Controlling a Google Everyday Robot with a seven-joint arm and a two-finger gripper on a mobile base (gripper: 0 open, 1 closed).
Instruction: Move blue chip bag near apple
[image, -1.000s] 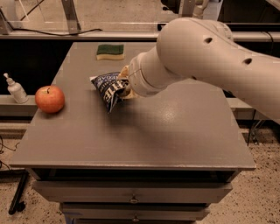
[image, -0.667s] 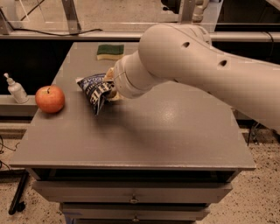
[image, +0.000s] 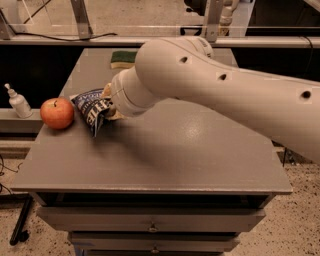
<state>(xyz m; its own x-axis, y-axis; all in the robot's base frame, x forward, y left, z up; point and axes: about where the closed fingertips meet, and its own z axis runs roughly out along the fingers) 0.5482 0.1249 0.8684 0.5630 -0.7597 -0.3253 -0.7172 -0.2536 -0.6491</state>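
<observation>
The blue chip bag (image: 91, 110), dark navy with white lettering, is at the left of the grey table (image: 165, 160), just right of the apple (image: 57, 113) and close to it. The apple is red-orange with a short stem and sits near the table's left edge. My gripper (image: 107, 106) is at the bag's right side, mostly hidden behind my large white arm (image: 215, 95), which reaches in from the right. The bag seems held at the gripper, its lower corner pointing down to the table.
A green-and-yellow sponge (image: 123, 58) lies at the table's far edge. A small white pump bottle (image: 19, 102) stands on a ledge left of the table. Drawers run below the table's front edge (image: 150, 190).
My arm has moved left with the blue chip bag, carrying it from the table's middle-left to right beside the apple. The apple has not moved.
</observation>
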